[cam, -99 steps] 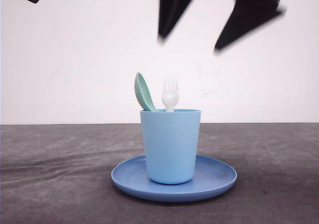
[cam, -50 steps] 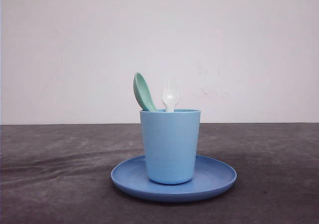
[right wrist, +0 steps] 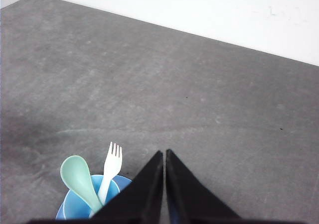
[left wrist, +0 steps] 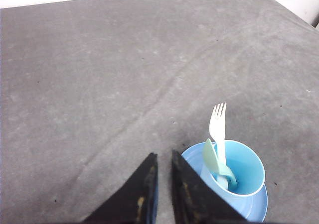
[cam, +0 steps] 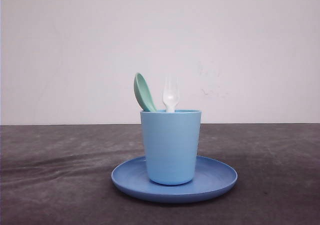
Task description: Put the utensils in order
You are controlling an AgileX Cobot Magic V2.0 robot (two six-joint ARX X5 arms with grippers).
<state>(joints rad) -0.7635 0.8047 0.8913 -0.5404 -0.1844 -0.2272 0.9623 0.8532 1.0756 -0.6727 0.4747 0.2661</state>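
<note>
In the middle of the counter (cam: pixel 50 185), the light blue cup (cam: pixel 171 146) stands upright on the round blue plate (cam: pixel 220 177), and both utensils are inside it. The mint-green spoon (cam: pixel 144 93) leans bowl-up against the cup's left rim, and the white fork (cam: pixel 171 96) stands just beside it to the right, tines up and nearly vertical. Their long axes run up and down, handles hidden down in the cup.

The relation that matters for any coming move is height: both arms sit well above and apart from the cup. In the left wrist view the left gripper (left wrist: pixel 163 159) looks down with the cup off to one side below it; its jaws are drawn nearly together with a thin gap and nothing between them. In the right wrist view the right gripper (right wrist: pixel 164 157) likewise hangs over bare counter beside the cup, its jaws pressed together on nothing.

From these views neither arm looks clearly nearer; each has the cup just off its fingertips and lower down. With fork and spoon both upright in one cup, the sorting reads as done, and I judge the sensible move to be a retreat, not another grasp. A fresh pick would need a straight descent along the handles' vertical axis.
</note>
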